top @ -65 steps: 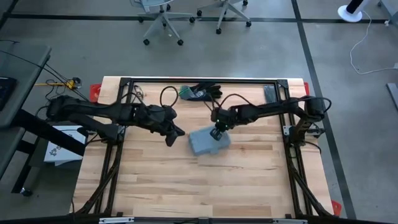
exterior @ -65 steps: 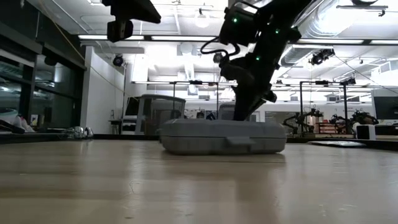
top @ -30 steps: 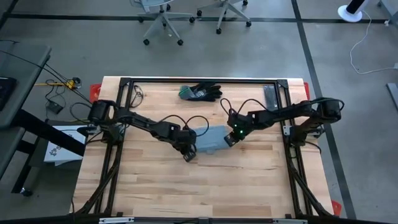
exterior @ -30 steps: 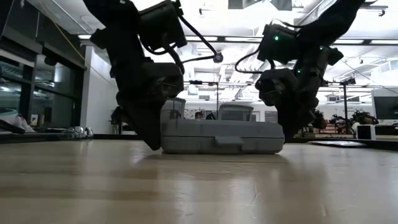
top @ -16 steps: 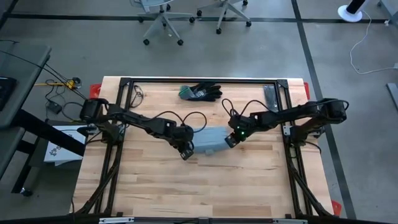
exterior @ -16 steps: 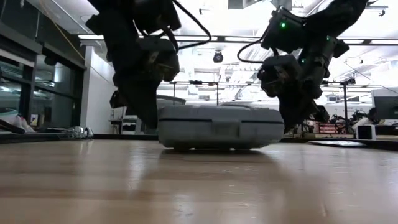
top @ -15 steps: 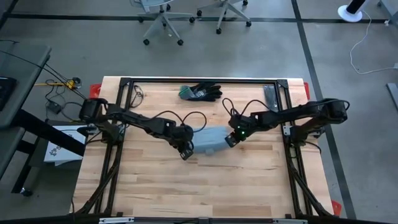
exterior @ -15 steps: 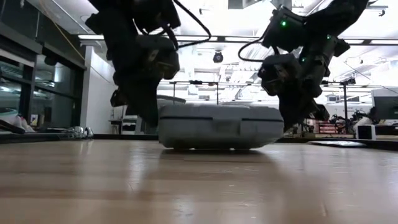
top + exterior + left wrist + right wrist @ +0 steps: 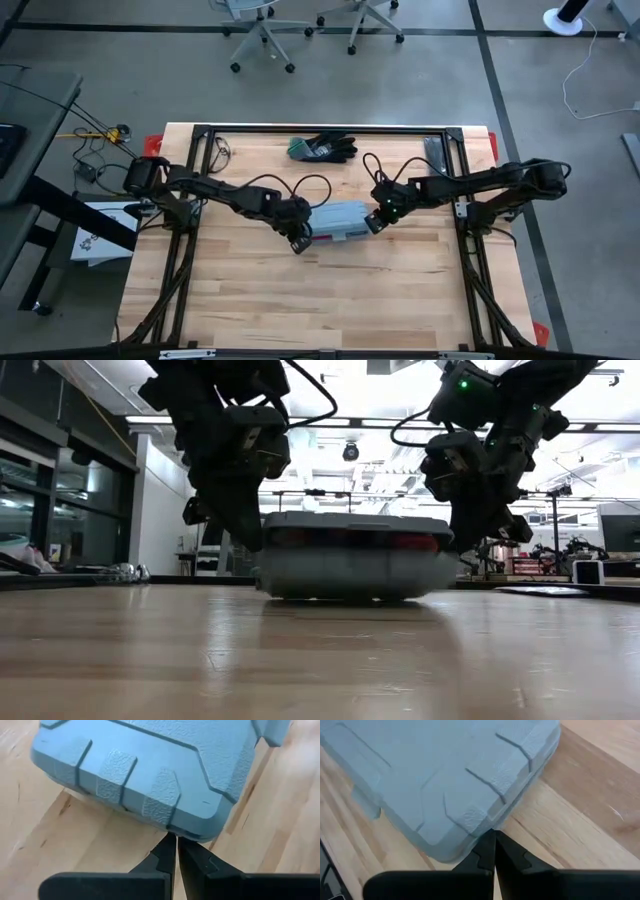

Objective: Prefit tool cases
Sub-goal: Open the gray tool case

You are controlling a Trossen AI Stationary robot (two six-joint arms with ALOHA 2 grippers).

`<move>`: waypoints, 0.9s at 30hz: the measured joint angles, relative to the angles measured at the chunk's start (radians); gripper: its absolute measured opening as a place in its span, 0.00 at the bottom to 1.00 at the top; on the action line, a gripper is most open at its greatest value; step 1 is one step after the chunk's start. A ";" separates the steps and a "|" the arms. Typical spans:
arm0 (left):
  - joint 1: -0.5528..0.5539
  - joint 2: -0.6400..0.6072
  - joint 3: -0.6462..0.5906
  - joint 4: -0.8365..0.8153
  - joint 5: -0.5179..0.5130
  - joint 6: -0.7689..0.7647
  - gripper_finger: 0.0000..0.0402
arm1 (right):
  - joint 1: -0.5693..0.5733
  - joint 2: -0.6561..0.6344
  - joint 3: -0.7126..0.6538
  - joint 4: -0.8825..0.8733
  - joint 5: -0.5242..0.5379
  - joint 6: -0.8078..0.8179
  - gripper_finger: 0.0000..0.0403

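The grey-blue tool case (image 9: pixel 338 221) lies mid-table with its base on the wood. In the low view the lid (image 9: pixel 350 520) stands a little above the base (image 9: pixel 350 572), and a red band shows in the gap. My left gripper (image 9: pixel 304 238) is shut at the case's left end (image 9: pixel 172 836). My right gripper (image 9: pixel 373 222) is shut at its right end (image 9: pixel 490 834). In the low view the two grippers (image 9: pixel 250 540) (image 9: pixel 456 540) flank the case. My left gripper meets the case's left end at the lid's lower edge (image 9: pixel 175 827), shut fingertips slanting down from the table's left into the seam. My right gripper's shut fingertips sit at the seam on the right end (image 9: pixel 485 822), slanting down from the table's right. The base stays on the table.
Black-and-green gloves (image 9: pixel 322 149) lie near the far edge, and a narrow dark bar (image 9: pixel 432 150) sits at the far right. A black frame rail (image 9: pixel 320 129) runs along the far side. Bare wood lies toward the near edge.
The case's lid has come up off the base, which has stayed on the table; a red band now shows in the gap. Both shut grippers are now at the case's two ends.
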 joint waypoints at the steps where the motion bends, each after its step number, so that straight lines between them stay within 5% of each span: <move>1: 0.002 0.000 0.000 0.000 0.001 0.000 0.04 | 0.000 0.000 0.000 -0.001 0.001 -0.001 0.00; 20: 0.012 -0.011 0.015 -0.022 0.062 -0.007 0.04 | -0.002 -0.004 0.000 0.046 -0.005 0.017 0.00; 27: 0.049 -0.099 0.035 -0.058 -0.014 0.017 0.04 | -0.027 -0.045 -0.002 0.043 0.005 0.037 0.00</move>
